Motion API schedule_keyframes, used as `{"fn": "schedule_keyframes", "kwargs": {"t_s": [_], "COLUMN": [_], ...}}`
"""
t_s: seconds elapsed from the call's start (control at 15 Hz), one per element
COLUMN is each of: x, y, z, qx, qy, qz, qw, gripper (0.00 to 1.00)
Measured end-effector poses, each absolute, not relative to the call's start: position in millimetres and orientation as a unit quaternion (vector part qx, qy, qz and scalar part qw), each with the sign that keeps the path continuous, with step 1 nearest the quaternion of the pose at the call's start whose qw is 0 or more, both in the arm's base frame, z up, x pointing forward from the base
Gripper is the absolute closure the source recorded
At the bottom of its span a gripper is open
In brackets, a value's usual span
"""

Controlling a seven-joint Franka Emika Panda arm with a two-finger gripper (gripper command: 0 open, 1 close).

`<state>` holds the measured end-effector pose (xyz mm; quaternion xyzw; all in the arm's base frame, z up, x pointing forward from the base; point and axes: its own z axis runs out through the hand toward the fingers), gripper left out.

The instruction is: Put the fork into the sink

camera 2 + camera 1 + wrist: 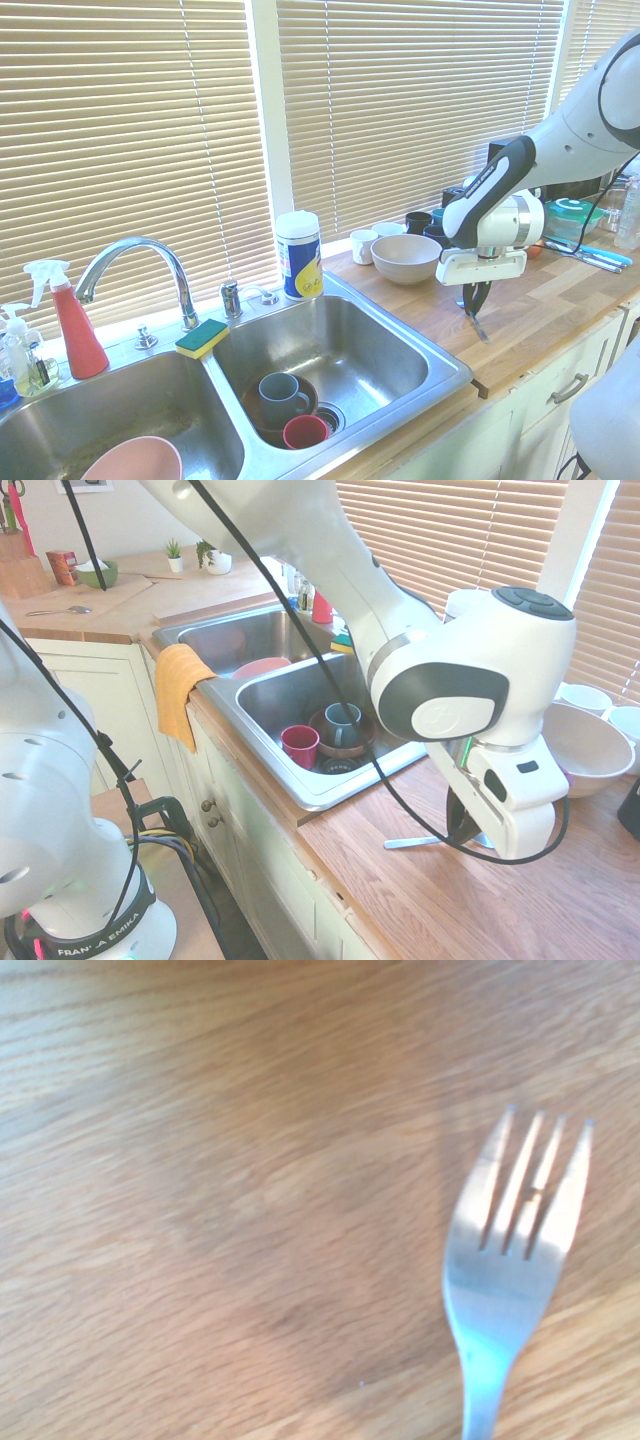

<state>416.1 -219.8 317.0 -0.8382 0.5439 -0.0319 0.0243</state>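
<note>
The silver fork (pixel 410 842) lies on the wooden counter to the right of the sink, its flat handle sticking out towards the counter's front edge. Four tines of the fork (pixel 515 1250) show in the wrist view over the wood grain. My gripper (pixel 465 830) points straight down at the counter with its dark fingers drawn together on the fork's middle. From the other side the gripper (pixel 480 322) stands near the counter's front edge. The sink (pixel 290 695) is the steel basin with the round drain, nearest the fork. The sink (pixel 360 350) holds cups.
In the sink stand a red cup (pixel 299 745) and a grey mug (pixel 342 725) on a brown bowl. A beige bowl (pixel 405 258) and white mugs sit behind the gripper. A wipes canister (pixel 298 255), sponge (pixel 202 338), faucet (pixel 140 262) and orange cloth (pixel 178 690) ring the basins.
</note>
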Motion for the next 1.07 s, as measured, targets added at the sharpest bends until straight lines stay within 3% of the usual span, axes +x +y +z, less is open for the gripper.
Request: {"fn": "schedule_keyframes", "kwargs": {"t_s": [0.33, 0.67, 0.87, 1.07], "x": [421.9, 429.4, 453.8, 481.3], "y": [-225.9, -223.5, -143.7, -30.2], "z": [334.3, 431.5, 459.0, 439.9], "qx": [-0.832, -0.833, -0.863, -0.888], "qy": [0.551, 0.542, 0.489, 0.447], "qz": [-0.050, -0.094, -0.105, -0.091], "qw": [0.033, 0.063, 0.067, 0.063], "gripper": [1.00, 1.00, 1.00, 1.00]}}
